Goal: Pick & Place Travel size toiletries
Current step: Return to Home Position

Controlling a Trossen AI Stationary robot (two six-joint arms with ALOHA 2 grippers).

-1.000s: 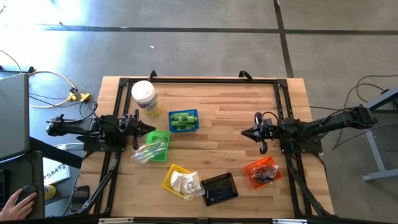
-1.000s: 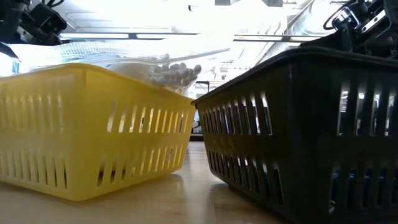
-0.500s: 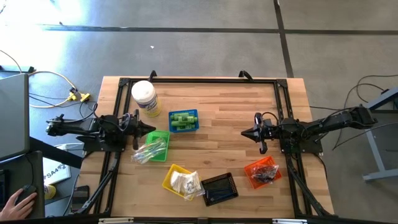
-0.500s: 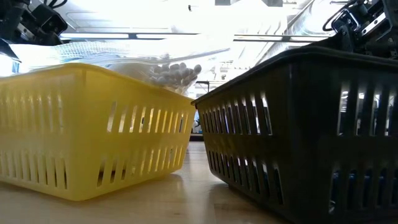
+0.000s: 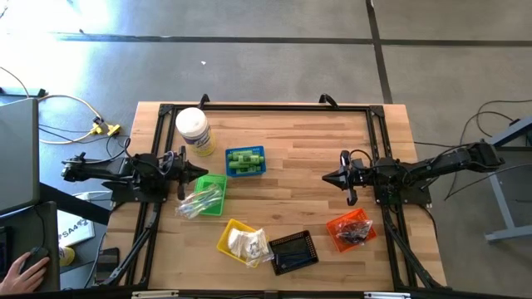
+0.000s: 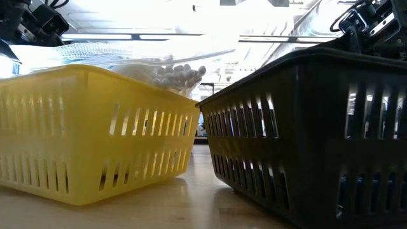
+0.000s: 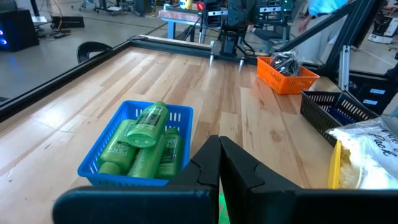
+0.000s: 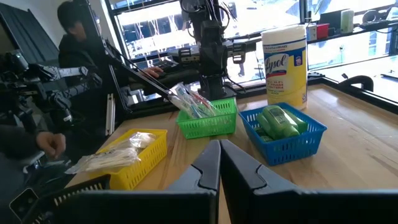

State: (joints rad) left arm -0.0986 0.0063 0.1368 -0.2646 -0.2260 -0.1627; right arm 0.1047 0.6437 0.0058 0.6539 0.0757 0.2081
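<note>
A grey concrete floor (image 5: 249,50) surrounds the wooden bench (image 5: 299,141), and no loose item but the white-lidded jar shows on its bare planks. The green bottles (image 7: 146,140) lie piled in the blue basket (image 7: 177,111), their long axes running roughly along the left arm's (image 5: 141,170) line of reach. That basket sits just ahead of the left jaws and a little toward the far edge. It is well apart from the right jaws, across open bench, so the left arm is plainly the nearer.

Both pairs of jaws are pressed together, tips meeting, with nothing between them.

Outward from there:
- clear sachets (image 5: 198,202) fill the green basket (image 5: 218,179), close by the left jaws
- white packets (image 5: 248,243) lie in the yellow basket (image 5: 226,235), beside the black basket (image 5: 293,242)
- dark pieces (image 5: 353,232) lie in the orange basket (image 5: 337,224), near the right arm (image 5: 399,176)
- the white-lidded jar (image 5: 192,126) stands near the blue basket

By the look of it nothing waits to be picked. Both arms sit folded at the bench's sides, near rest.
</note>
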